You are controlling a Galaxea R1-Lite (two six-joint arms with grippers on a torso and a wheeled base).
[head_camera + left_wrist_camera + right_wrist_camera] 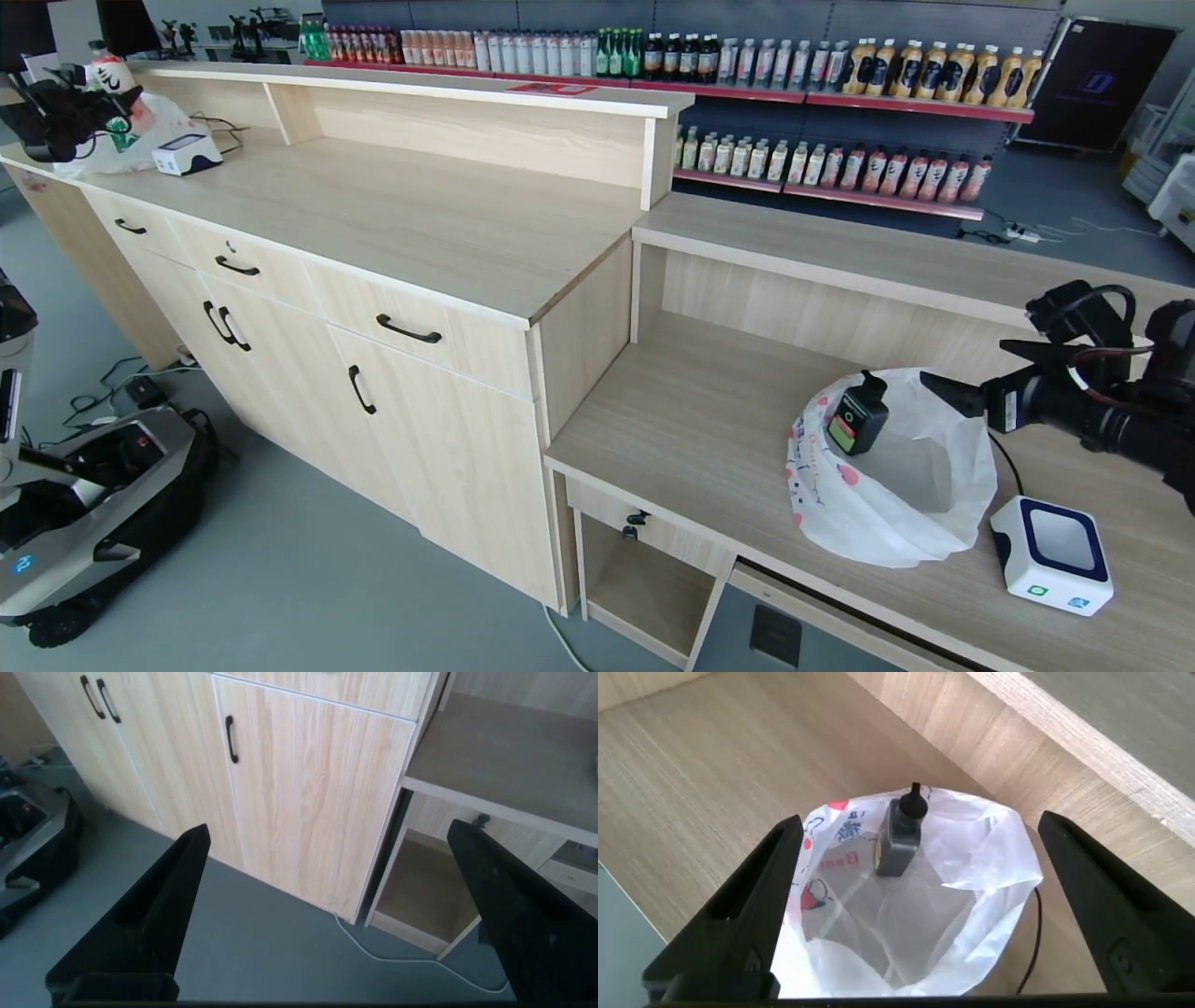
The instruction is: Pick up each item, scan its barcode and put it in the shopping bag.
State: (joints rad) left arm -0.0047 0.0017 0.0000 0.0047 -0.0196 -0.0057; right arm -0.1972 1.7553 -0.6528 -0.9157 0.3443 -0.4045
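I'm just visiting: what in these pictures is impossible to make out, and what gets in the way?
Bottom of the white plastic shopping bag: head and right wrist views, partly hidden by its own crumpled folds.
Small black bottle at the bag's rim: label print too small to read in the head view.
Distant drink bottles: head view, labels too small.

White shopping bag (892, 523) with red print, black bottle (857, 420), white-and-navy scanner (1053, 557).

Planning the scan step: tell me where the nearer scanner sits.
Head view: the scanner sits on the low counter at the robot's right, just beside the shopping bag, near the counter's front edge.
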